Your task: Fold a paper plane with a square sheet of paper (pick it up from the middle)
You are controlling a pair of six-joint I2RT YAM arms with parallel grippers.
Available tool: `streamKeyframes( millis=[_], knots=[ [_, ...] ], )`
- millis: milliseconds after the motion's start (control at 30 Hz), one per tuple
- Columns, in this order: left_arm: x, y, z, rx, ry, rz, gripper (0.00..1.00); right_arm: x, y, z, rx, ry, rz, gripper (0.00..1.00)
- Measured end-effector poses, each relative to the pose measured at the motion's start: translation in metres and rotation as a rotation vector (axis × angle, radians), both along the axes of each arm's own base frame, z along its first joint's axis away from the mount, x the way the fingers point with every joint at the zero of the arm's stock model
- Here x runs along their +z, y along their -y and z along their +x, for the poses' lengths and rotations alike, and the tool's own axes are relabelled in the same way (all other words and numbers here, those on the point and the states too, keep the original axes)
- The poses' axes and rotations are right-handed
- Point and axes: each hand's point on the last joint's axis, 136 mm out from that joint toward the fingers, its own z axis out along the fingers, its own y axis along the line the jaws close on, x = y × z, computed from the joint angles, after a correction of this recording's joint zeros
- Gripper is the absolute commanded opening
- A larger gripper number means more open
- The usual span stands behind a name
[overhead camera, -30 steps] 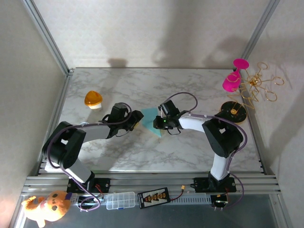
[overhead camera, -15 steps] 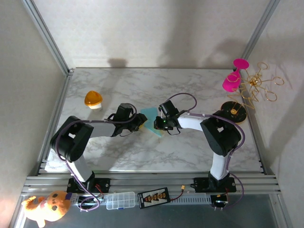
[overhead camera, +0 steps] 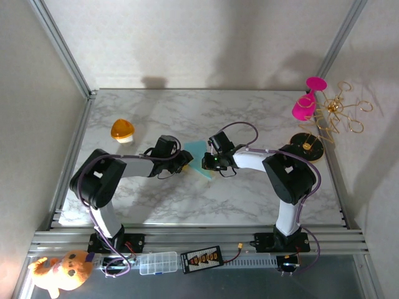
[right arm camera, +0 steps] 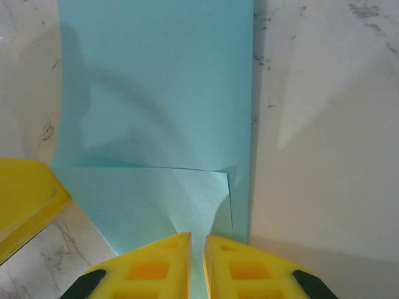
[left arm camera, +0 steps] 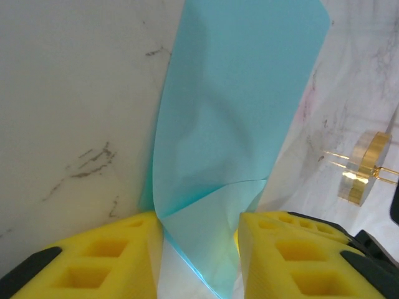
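The square sheet of paper, teal-blue, lies mid-table with its near part folded up into a flap. My left gripper is at its left edge. In the left wrist view the sheet runs away from the camera. There the left gripper is open, its yellow fingers standing on either side of the raised flap. My right gripper is at the sheet's right side. In the right wrist view the right gripper is slightly open over the flap of the sheet, which shows in a thin slit between the pads.
An orange dome sits at the back left. At the right edge stand a pink stemmed object, gold wire pieces and a black disc. A yellow finger of the left gripper shows at the left of the right wrist view.
My left gripper has slid right up to the sheet's left edge and its jaws have narrowed around the flap. The right gripper has stayed in place.
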Motion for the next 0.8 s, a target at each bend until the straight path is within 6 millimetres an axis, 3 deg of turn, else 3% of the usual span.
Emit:
streamKeyframes(
  millis=[800],
  knots=[
    [-0.007,0.007,0.01,-0.162,0.047,0.062,0.22,-0.001,-0.001,0.0,0.005,0.001,0.002,0.17]
  ],
)
